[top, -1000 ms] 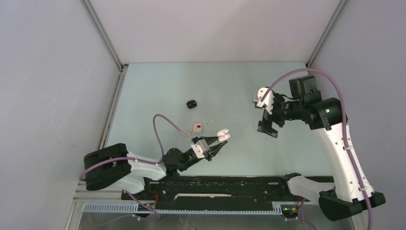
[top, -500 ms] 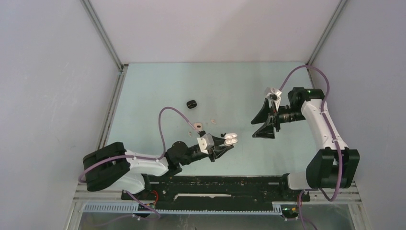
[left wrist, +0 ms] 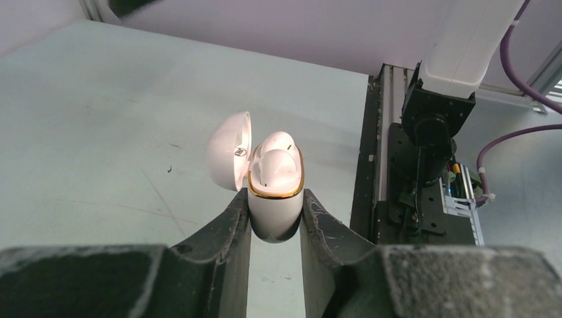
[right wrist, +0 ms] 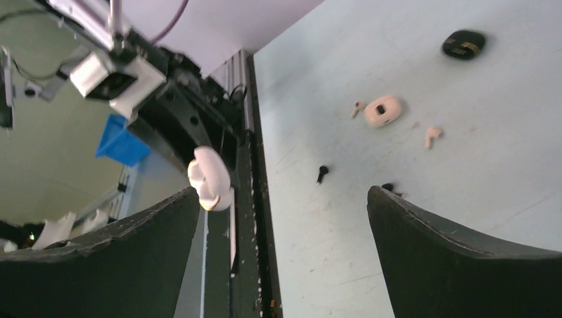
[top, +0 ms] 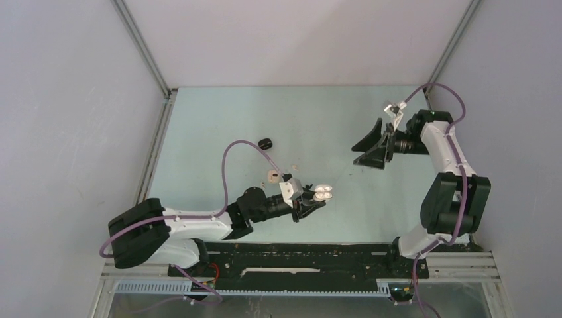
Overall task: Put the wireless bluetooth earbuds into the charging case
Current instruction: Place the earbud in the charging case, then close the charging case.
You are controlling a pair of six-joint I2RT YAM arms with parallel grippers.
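My left gripper (top: 313, 198) is shut on a white charging case (left wrist: 275, 199) with a gold rim, held above the table with its lid (left wrist: 229, 151) open. Two white earbuds (left wrist: 276, 158) sit inside it. The case also shows in the top view (top: 322, 193) and the right wrist view (right wrist: 209, 177). My right gripper (top: 370, 146) is open and empty, raised over the far right of the table, well apart from the case. In the right wrist view two black earbuds (right wrist: 322, 173) (right wrist: 388, 187) and two pale earbuds (right wrist: 432, 136) (right wrist: 357, 108) lie loose on the table.
A black case (top: 266, 143) lies at mid-left, also in the right wrist view (right wrist: 464, 44). A pale pink case (top: 272, 175) lies near my left arm, also in the right wrist view (right wrist: 383, 110). Grey walls enclose the table; a black rail (top: 298, 255) runs along the near edge.
My left gripper has moved right and turned with the white case in it. My right arm has swung back toward the far right, its gripper still open.
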